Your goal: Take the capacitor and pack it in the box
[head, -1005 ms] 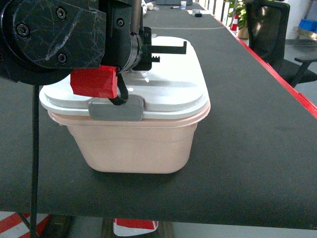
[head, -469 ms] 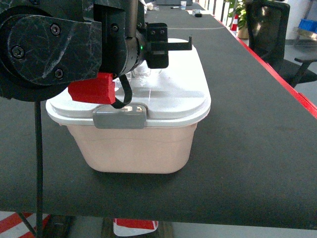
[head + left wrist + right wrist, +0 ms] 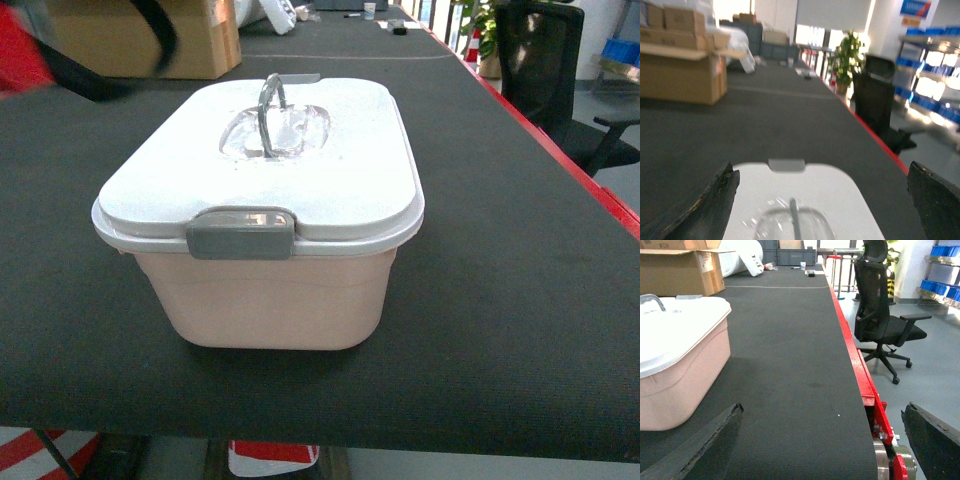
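Head view shows the box (image 3: pixel 270 270) sitting near the front edge of the dark tabletop (image 3: pixel 520 300), a pale pink tub with its white lid (image 3: pixel 300 175) seated flat on the rim, the grey latch (image 3: pixel 241 233) on the near side folded down over the rim and the arched handle (image 3: pixel 269 112) standing upright in the clear recess at the middle of the lid. No capacitor can be seen in any view: nothing orange lies on the tabletop around the box, and whether one lies inside cannot be told through the lid. With the lid on and latched, my reading is that the packing is either done or waits on the part being found, and the frames do not settle which. The left gripper (image 3: pixel 822 200) hangs above the lid, looking along the tabletop toward the far end; its jaws stand wide apart with nothing between them, one dark finger at each lower corner of the left wrist view. The right gripper (image 3: pixel 822 440) is out over the bare tabletop to the right of the box, near the red edge, its jaws likewise spread and empty. If a capacitor remains to be packed, the next move calls for releasing the latch and lifting the lid by its handle. A brown cardboard box (image 3: pixel 130 38) stands at the far left, and a black office chair (image 3: pixel 880 315) on the floor beyond the right edge.
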Controlling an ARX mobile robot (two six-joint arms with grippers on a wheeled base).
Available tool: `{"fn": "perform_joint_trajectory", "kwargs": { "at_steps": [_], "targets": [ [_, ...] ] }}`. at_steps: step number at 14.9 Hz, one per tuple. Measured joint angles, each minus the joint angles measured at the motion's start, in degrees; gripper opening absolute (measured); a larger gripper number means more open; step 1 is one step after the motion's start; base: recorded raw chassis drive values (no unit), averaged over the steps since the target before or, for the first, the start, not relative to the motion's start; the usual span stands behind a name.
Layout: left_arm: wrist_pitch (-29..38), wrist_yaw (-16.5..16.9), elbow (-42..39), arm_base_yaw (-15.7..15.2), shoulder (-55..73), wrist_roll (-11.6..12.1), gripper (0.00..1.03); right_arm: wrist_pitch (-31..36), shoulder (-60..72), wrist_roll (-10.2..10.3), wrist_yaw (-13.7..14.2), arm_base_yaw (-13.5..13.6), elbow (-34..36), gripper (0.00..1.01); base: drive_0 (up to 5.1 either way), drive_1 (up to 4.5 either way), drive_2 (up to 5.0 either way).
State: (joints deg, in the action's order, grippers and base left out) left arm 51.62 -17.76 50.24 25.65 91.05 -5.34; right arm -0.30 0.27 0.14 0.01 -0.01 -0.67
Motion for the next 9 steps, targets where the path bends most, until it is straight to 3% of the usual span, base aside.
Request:
{"fn": "perform_joint_trajectory", "kwargs": {
  "at_steps": [7,9],
  "targets": [
    [13.22,-0.63,-15.02,-5.29,-8.39,6.34,0.98,0.0,0.0,0.0,0.02,0.0,0.0,0.98,0.0,0.0,0.0],
    [16.04,-0.04,-24.57,-7.72,-11.32,8.7,0.98,0.0,0.0,0.02,0.0,0.0,0.0,0.98,0.0,0.0,0.0]
  ]
}}
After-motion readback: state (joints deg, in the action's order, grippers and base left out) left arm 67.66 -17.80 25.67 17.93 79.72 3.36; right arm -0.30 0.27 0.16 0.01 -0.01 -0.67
